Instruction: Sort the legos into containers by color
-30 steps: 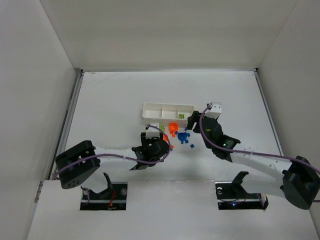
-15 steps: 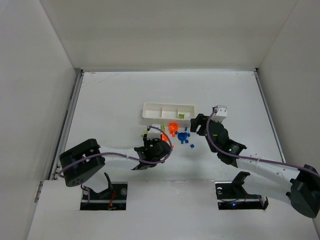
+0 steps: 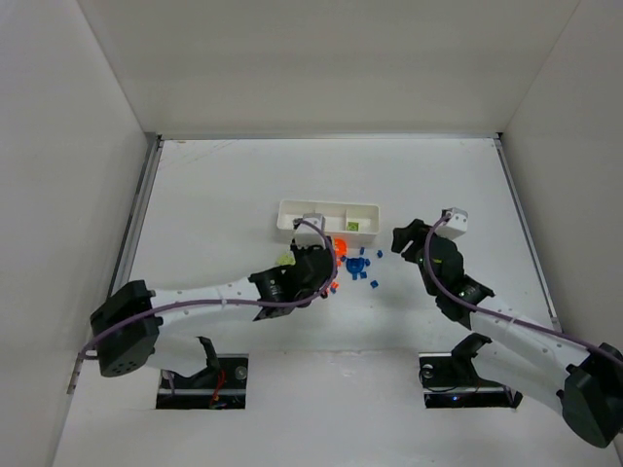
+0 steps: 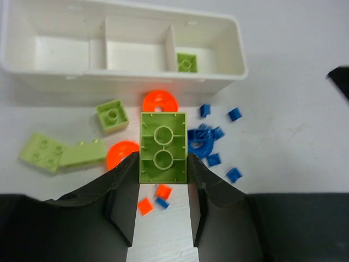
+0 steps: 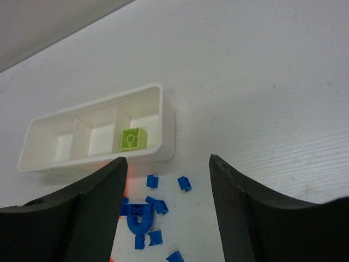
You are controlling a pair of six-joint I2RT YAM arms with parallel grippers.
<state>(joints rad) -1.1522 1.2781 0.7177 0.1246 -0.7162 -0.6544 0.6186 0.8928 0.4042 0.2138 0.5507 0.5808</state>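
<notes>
We had the left pincer (image 4: 162, 166) pinching a light-green six-stud brick (image 4: 163, 146) by its long sides, its hollow underside turned to the wrist camera. It seemed lifted off the counter (image 4: 294, 82), just short of the near wall of the white tray (image 4: 122, 82).

The tray's right-hand compartment (image 4: 212, 59) already held one green square brick (image 4: 187, 61). The middle and left compartments looked bare. So we judged the step in hand to be the carry of a green piece to the green compartment, with the sort barely begun.

Loose on the counter before the tray lay three more green bricks (image 4: 113, 115), two orange discs (image 4: 160, 102), a few small orange bits (image 4: 145, 206) and a scatter of blue bits (image 4: 210, 144).

The right pincer (image 5: 165, 180) stood spread wide with nothing between its fingers. It hovered off the tray's right end, with the blue scatter below it.

We reckoned the next move called for taking the held brick forward and a little to the right, high enough to clear the tray's near wall. It would then need centring over the right-hand compartment before the left jaws spread to drop it. The right arm would need to keep out of that path, since both pincers were near the same end of the tray
</notes>
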